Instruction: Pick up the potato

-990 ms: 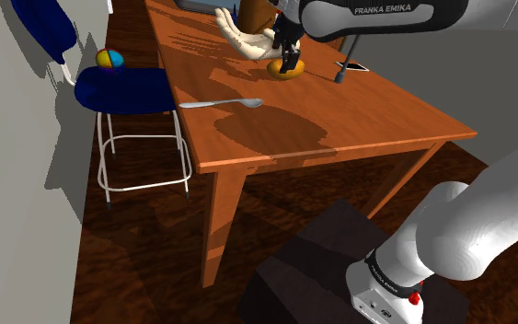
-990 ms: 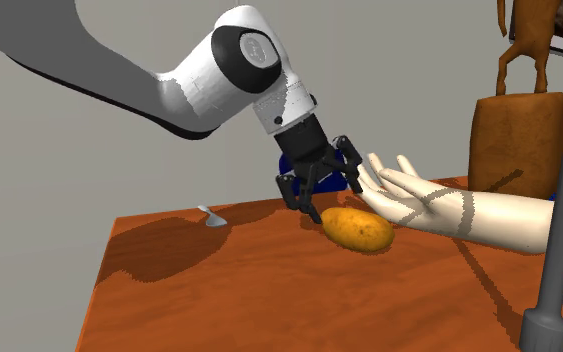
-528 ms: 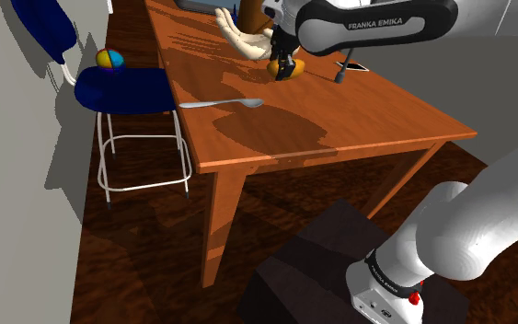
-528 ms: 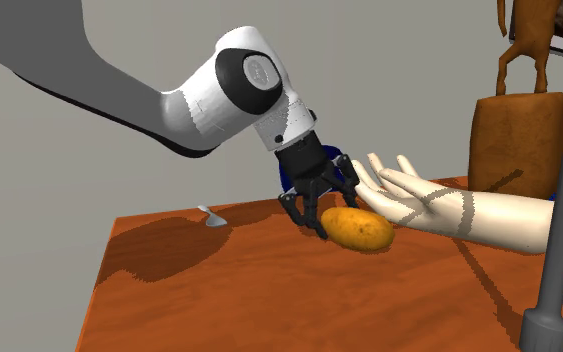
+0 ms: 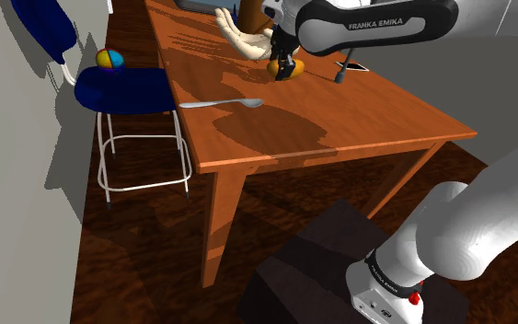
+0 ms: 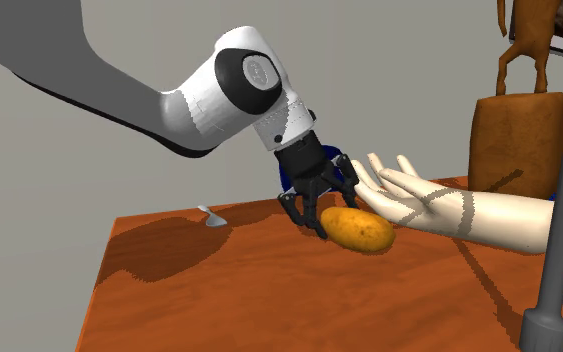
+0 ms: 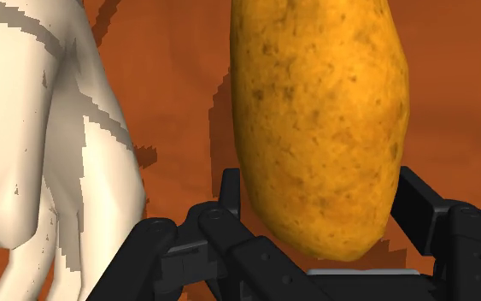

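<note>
Shoulder view: high, behind stand (image 5: 326,262), looks down along tabletop (image 5: 275,129) from far off. Second exterior view: low, near tabletop's edge, faces arm (image 6: 204,95). Wrist view: tight over potato (image 7: 319,120). All three share potato, pale model hand (image 6: 459,212).
</note>
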